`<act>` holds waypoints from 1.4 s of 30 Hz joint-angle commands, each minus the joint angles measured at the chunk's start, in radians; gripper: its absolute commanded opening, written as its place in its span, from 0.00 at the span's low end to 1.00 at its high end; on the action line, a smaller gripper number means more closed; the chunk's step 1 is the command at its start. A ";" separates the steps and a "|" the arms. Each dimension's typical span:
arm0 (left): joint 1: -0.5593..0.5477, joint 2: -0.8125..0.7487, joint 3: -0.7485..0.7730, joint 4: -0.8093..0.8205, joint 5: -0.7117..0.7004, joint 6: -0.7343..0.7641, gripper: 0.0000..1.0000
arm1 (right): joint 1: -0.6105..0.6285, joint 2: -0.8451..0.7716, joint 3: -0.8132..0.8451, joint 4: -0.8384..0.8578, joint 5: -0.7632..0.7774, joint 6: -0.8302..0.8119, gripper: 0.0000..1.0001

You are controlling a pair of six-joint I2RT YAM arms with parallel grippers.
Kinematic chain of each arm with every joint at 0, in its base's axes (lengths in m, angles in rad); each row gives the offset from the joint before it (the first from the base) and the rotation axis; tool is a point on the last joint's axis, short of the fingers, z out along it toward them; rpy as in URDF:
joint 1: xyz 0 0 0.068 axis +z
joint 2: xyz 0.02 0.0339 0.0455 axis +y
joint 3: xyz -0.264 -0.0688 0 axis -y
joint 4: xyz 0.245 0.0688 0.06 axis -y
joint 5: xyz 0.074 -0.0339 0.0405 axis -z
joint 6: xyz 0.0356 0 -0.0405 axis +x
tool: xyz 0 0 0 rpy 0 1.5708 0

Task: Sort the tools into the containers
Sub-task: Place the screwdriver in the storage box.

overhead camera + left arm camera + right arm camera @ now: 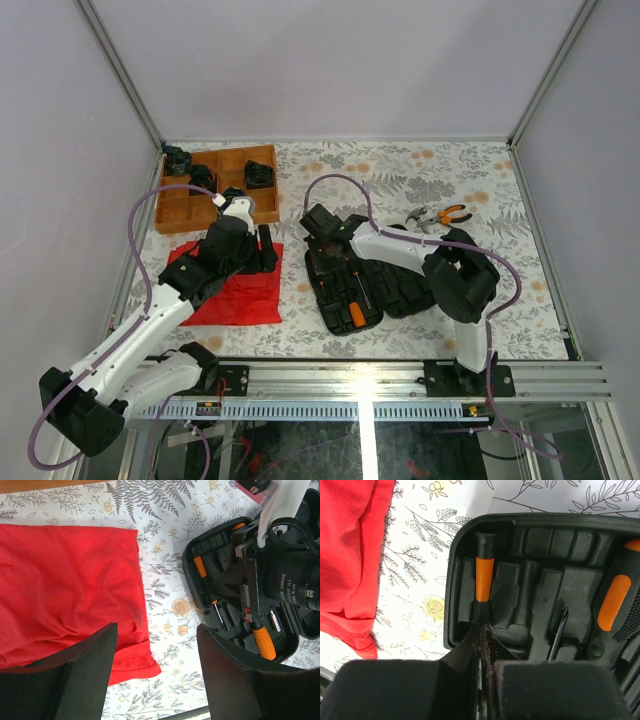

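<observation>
We see the right gripper (pixel 481 629) with its fingers pressed together, reaching into the open black tool case (pixel 520 526). Its tips meet at the black knurled end of a slim orange-and-black tool (pixel 484 577), which lies in the leftmost slot of the case. We cannot tell whether the tips pinch that end or only touch it. To the right of it in the wrist view, a thin metal-shafted screwdriver (pixel 559 630) sits in another slot, and a thicker orange-and-black handle (pixel 615 602) lies at the right edge of the frame.

The left gripper (pixel 156 627) hangs with its fingers spread and nothing between them, above the edge of the red cloth (pixel 65 585) and the flowered tabletop (pixel 400 170) beside the case.

In the top view, the orange-handled pliers (pixel 445 215) lie on the tabletop to the upper right of the case, apart from it. The wooden tray (pixel 175 210) sits at the upper left.
</observation>
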 commanded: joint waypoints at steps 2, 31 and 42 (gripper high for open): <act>0.009 0.003 0.007 -0.006 -0.023 -0.002 0.64 | 0.036 0.151 0.011 -0.211 0.144 -0.027 0.00; 0.021 0.024 0.004 0.009 -0.085 -0.027 0.64 | 0.048 -0.109 -0.130 0.020 0.041 -0.036 0.30; 0.021 0.199 0.009 0.085 -0.069 -0.159 0.63 | 0.048 -0.429 -0.355 0.211 0.006 -0.069 0.41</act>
